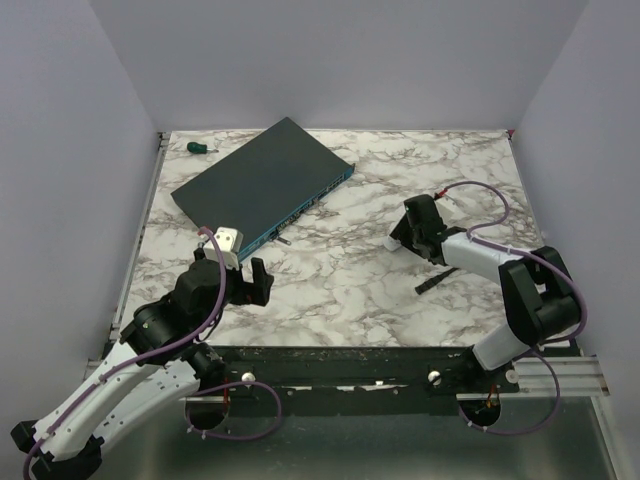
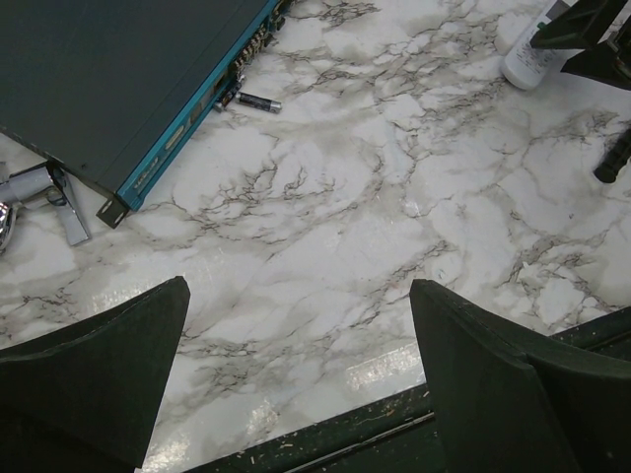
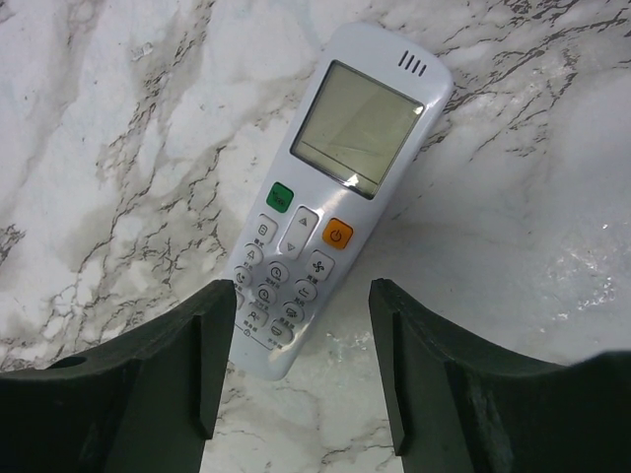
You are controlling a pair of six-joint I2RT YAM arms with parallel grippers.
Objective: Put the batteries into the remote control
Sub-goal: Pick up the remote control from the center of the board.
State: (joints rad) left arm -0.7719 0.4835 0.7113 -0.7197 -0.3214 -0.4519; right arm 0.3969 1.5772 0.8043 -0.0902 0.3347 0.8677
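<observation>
From what I can see, the loading has not really begun. The remote control (image 3: 340, 187) lies flat on the right side of the bench (image 1: 350, 290). Its display and buttons face up, so the battery place on its back is hidden, and I cannot tell if the cover is on or off. One battery (image 2: 258, 101) lies loose on the bench just beside the front edge of the dark network box (image 1: 262, 185), well apart from the remote control. A second one lies right beside it, against the edge of the box. So I judge that every step is left to do: take the remote control, turn it over, open the back, bring the batteries and press them in.

The right arm is stretched forward and low over the bench, with its wrist bent down toward the remote control. The right fingers (image 3: 212, 345) stand apart, one on each side of the lower, button end. One is very close to the edge and the other has a clear gap, so nothing is clamped. The left arm is bent and sits near its base, in front of the network box. The left fingers (image 2: 148, 340) are wide apart over bare marble, with nothing between them.
</observation>
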